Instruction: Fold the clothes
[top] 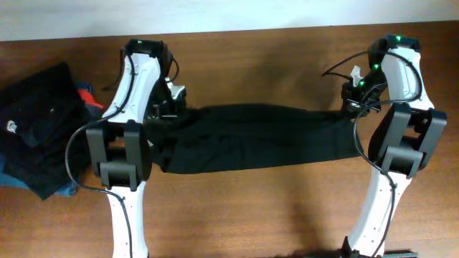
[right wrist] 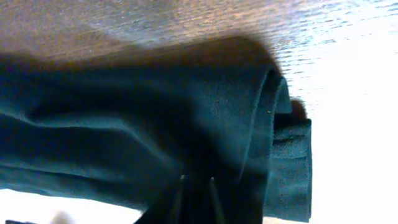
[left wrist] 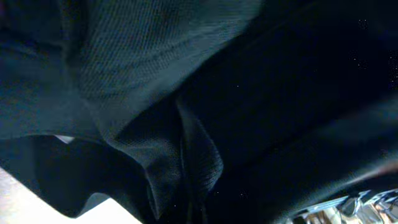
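Observation:
A black shirt (top: 251, 137) lies stretched in a long band across the wooden table between the two arms. My left gripper (top: 170, 109) is at its left end, with dark cloth bunched between the fingers in the left wrist view (left wrist: 193, 208). My right gripper (top: 349, 102) is at its right end, slightly open around a folded edge of the shirt (right wrist: 196, 186). The cloth (left wrist: 143, 93) fills the left wrist view. The shirt's hem (right wrist: 289, 168) shows at the right of the right wrist view.
A pile of folded black shirts (top: 39, 129) with a small white logo lies at the table's left edge, over something blue and red. Bare wooden table (top: 251, 208) lies in front of the stretched shirt.

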`<state>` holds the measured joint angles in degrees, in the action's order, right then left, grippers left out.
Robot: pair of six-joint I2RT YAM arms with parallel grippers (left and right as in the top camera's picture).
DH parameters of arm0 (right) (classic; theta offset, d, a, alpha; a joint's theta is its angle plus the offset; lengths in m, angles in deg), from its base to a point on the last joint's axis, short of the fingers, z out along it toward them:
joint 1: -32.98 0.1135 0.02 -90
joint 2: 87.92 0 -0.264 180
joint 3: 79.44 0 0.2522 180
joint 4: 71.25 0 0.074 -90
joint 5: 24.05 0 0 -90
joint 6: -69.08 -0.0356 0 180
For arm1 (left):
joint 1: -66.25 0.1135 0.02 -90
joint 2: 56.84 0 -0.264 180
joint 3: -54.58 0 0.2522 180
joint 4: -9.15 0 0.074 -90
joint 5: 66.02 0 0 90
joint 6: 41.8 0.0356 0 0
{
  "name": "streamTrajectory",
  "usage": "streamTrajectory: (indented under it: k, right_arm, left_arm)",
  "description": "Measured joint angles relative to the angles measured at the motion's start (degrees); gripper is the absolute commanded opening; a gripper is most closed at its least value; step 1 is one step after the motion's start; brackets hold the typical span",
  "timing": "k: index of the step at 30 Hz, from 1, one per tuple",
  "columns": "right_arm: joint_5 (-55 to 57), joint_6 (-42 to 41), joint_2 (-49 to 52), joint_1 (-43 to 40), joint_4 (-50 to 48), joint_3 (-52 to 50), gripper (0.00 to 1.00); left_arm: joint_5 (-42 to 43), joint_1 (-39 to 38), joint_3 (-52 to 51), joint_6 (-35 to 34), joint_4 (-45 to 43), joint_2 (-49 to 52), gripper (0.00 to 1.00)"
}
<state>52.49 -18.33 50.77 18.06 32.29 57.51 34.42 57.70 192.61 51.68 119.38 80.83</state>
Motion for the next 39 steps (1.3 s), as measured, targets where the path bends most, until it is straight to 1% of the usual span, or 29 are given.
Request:
streamTrajectory:
  k: [6, 10, 13, 14, 23, 25, 26, 29, 33, 35, 36, 37, 38, 39]
  right_arm:
    - [0.1, 0.0, 0.0, 0.0, 0.4, 0.0, 0.2]
    - [0.4, 0.0, 0.0, 0.0, 3.3, 0.0, 0.21]
    - [2.8, -0.3, 0.0, 0.0, 7.3, -0.1, 0.38]
    - [3.3, -0.1, 0.0, 0.0, 7.3, -0.1, 0.42]
    - [8.4, 0.0, 0.0, 0.0, 6.3, -1.9, 0.43]
    - [8.9, 0.0, 0.0, 0.0, 6.2, -2.5, 0.44]
    - [8.9, 0.0, 0.0, 0.0, 5.8, -2.8, 0.49]
    - [8.7, 0.0, 0.0, 0.0, 2.6, -3.7, 0.49]
    - [5.4, 0.0, 0.0, 0.0, -3.2, -5.6, 0.48]
    - [4.3, 0.0, 0.0, 0.0, -4.6, -6.2, 0.47]
    - [3.2, 0.0, 0.0, 0.0, -6.3, -6.6, 0.41]
    - [2.8, 0.0, 0.0, 0.0, -6.9, -6.8, 0.29]
    - [2.4, 0.0, 0.0, 0.0, -7.2, -6.8, 0.24]
    - [2.1, 0.1, 0.0, 0.0, -7.6, -6.8, 0.15]
  left_arm:
    - [0.0, 0.0, -3.6, 0.0, 0.0, 0.0, 0.01]
    - [0.0, 0.0, -3.7, 0.0, 0.0, 0.0, 0.02]
    - [0.0, 0.0, -3.7, 0.0, 0.0, 0.0, 0.02]
    - [0.0, 0.0, -3.7, 0.0, 0.0, 0.0, 0.02]
    - [-0.1, 0.0, -3.7, 0.0, 0.0, 0.0, 0.02]
    - [-0.2, 0.0, -3.7, 0.0, 0.0, 0.0, 0.02]
    - [-0.2, 0.0, -3.7, 0.0, 0.0, 0.0, 0.02]
    - [-0.2, 0.0, -3.7, 0.0, 0.0, 0.0, 0.02]
    - [-0.2, 0.0, -3.7, 0.0, 0.0, 0.0, 0.02]
    - [-0.2, 0.0, -3.7, 0.0, 0.0, 0.0, 0.02]
    - [-0.2, 0.0, -3.7, 0.0, 0.0, 0.0, 0.02]
    - [-0.2, 0.0, -3.7, 0.0, 0.0, 0.0, 0.02]
    - [-0.2, 0.0, -3.7, 0.0, 0.0, 0.0, 0.02]
    - [-0.2, 0.0, -3.7, 0.0, 0.0, 0.0, 0.02]
